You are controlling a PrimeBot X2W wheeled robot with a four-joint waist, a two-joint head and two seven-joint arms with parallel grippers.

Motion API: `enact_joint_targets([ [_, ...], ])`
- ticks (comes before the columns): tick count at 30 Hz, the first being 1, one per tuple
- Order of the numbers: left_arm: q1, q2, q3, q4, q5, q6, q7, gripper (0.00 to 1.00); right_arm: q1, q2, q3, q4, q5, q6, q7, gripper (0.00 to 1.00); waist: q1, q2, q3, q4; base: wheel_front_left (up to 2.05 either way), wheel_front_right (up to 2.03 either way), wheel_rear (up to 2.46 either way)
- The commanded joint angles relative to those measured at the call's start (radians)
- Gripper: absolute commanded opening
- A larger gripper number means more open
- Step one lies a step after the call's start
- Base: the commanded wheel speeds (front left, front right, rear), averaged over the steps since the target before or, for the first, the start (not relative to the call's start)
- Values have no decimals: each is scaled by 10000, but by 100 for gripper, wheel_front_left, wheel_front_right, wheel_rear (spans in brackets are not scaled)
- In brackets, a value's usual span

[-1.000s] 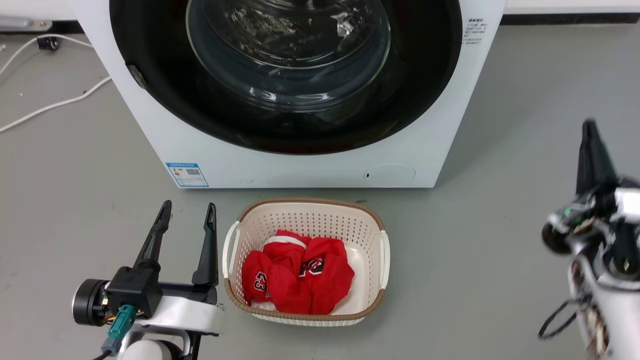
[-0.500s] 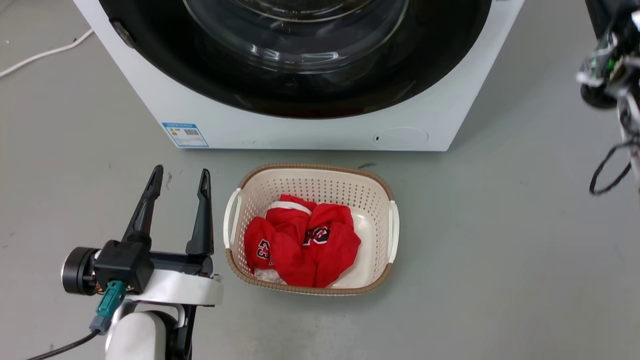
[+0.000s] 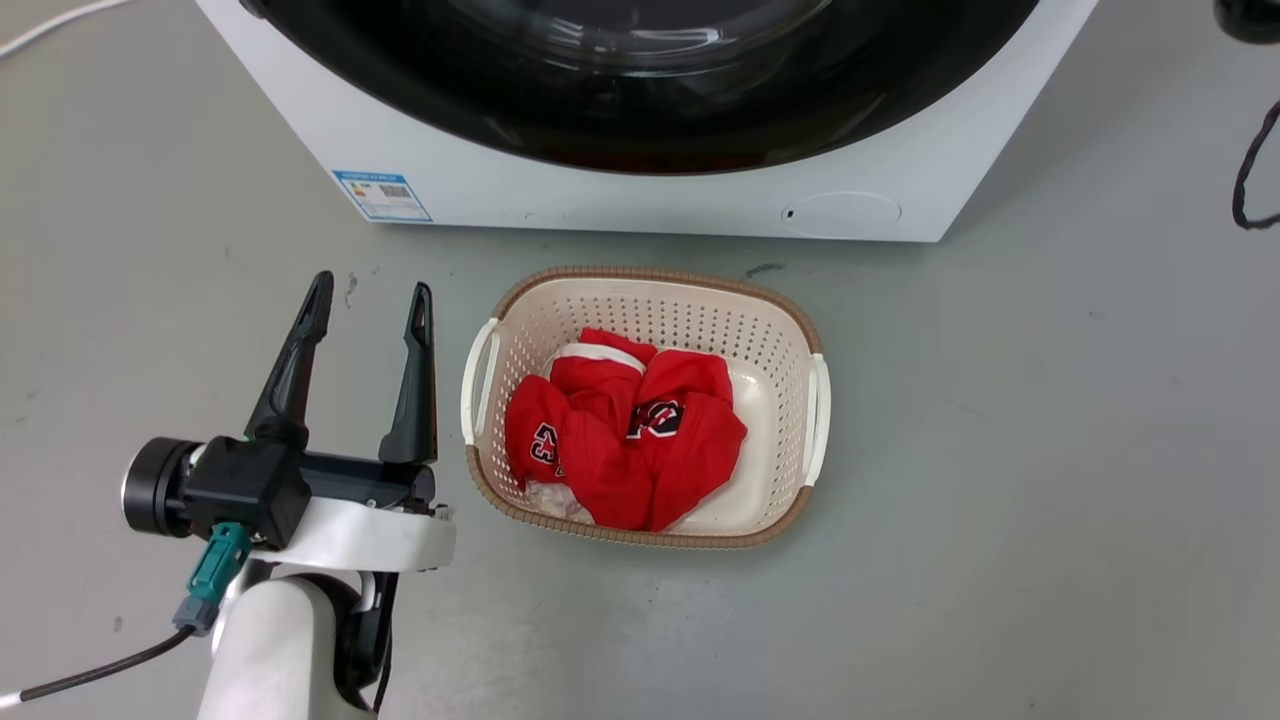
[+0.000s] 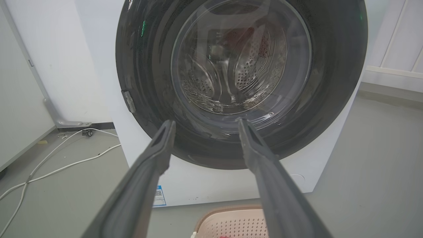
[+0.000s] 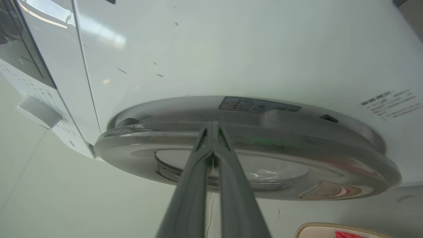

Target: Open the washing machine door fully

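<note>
Washing machine door (image 3: 640, 110): slightly ajar, with a gap to the white machine front at the top of the head frame. In the left wrist frame you can see the drum through its glass bowl.
Camera change: over the last second the whole head picture has slid, so the machine and the basket (image 3: 640, 283) both sit higher. Log that as head motion, not as things moving.
Right arm change: it climbed from the right edge, level with the machine's base, to the upper right corner.
Right gripper (image 5: 211, 127): fingers pressed together with nothing between them. The tips sit mid-frame in the right wrist view, aimed at the door's rim seen edge-on. Contact cannot be confirmed.
Left gripper (image 3: 371, 288): fingers spread and empty, at lower left of the head frame, just beside the basket.
Finding: the approach is nearly complete and the opening has not started.
Next, in my judgement: you need the tips to catch the rim before any pull.
Risk: glossy rim, so closed tips may slide off.
</note>
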Motion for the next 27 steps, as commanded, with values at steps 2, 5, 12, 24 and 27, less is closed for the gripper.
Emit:
enact_joint_targets([
  [2, -207, 49, -37, -50, -64, -17, -26, 100, -382, 137, 147, 329, -166, 0, 12, 0, -1, 0, 216, 93, 0, 0, 0],
  [5, -343, 51, -88, -57, -85, -21, -26, 100, -706, 223, 264, 640, -299, 0, 162, 0, -1, 0, 362, 168, 0, 0, 0],
  [12, -501, 73, -223, -55, -162, -23, -26, 100, -1176, 366, 418, 1033, -441, 0, 448, 0, -1, 0, 624, 292, 0, 0, 0],
  [24, -537, 7, -338, 145, -230, -23, -26, 100, -1084, 267, 444, 936, -220, 0, 2389, 0, -1, 0, 544, 425, 0, 0, 0],
  [27, -407, -10, -302, 205, -203, -23, -26, 100, -771, 335, 473, 699, -120, 0, 3001, 0, -1, 0, 383, 370, 0, 0, 0],
])
